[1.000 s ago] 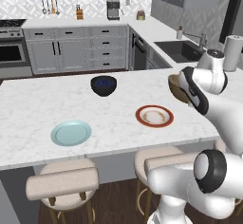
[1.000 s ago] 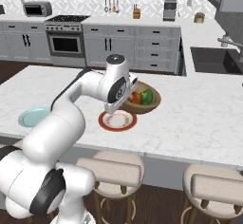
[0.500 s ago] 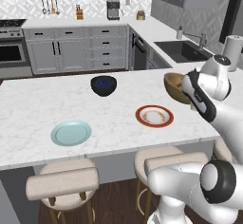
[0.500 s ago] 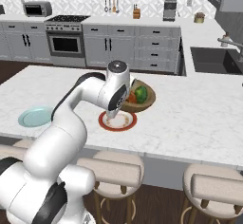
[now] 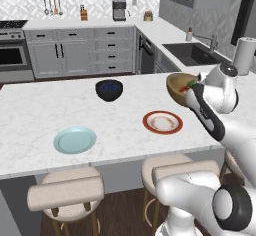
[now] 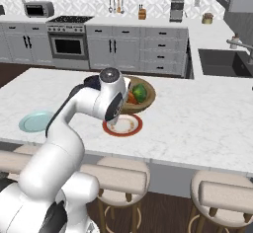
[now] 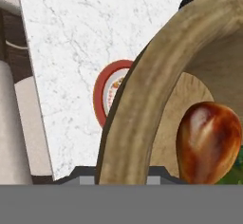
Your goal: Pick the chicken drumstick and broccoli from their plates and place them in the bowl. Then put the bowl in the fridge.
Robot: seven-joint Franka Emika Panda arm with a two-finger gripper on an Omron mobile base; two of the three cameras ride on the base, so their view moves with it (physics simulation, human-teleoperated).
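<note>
Hand view: your fingers are clamping the bowl (image 7: 137, 104) rim; tilting risks spilling the chicken drumstick (image 7: 206, 140) over the counter (image 5: 30, 110) edge.

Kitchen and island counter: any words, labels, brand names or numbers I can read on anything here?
None can be read.
The wooden bowl, the red-rimmed plate, the blue-green plate and the dark bowl carry no writing.
The coffee maker and the microwave are too small to show any label.
</note>
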